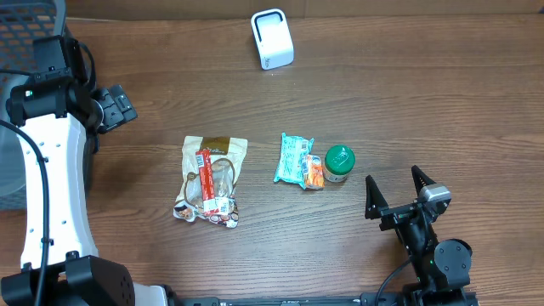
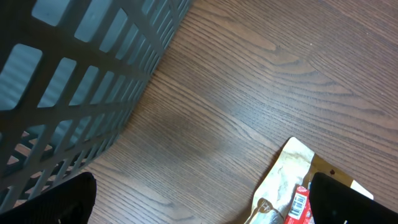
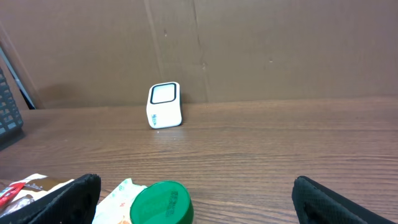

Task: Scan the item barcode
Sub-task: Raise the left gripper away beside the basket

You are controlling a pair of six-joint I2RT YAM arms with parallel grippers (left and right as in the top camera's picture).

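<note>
Five items lie mid-table: a beige snack pouch, a red stick pack on it, a teal-and-white packet point(image 1: 297, 161), a small orange packet, and a small jar with a green lid point(image 1: 338, 163). The white barcode scanner point(image 1: 272, 38) stands at the back. My right gripper point(image 1: 396, 186) is open near the front edge, right of the jar, holding nothing; its wrist view shows the green lid point(image 3: 161, 203) low between the fingers and the scanner point(image 3: 165, 105) beyond. My left gripper point(image 1: 115, 108) is open at the left, above bare wood, with the pouch point(image 2: 289, 186) near its right finger.
A dark plastic basket point(image 1: 30, 34) fills the far left corner, and its lattice wall point(image 2: 74, 81) is close to my left gripper. A brown cardboard wall point(image 3: 249, 43) stands behind the scanner.
</note>
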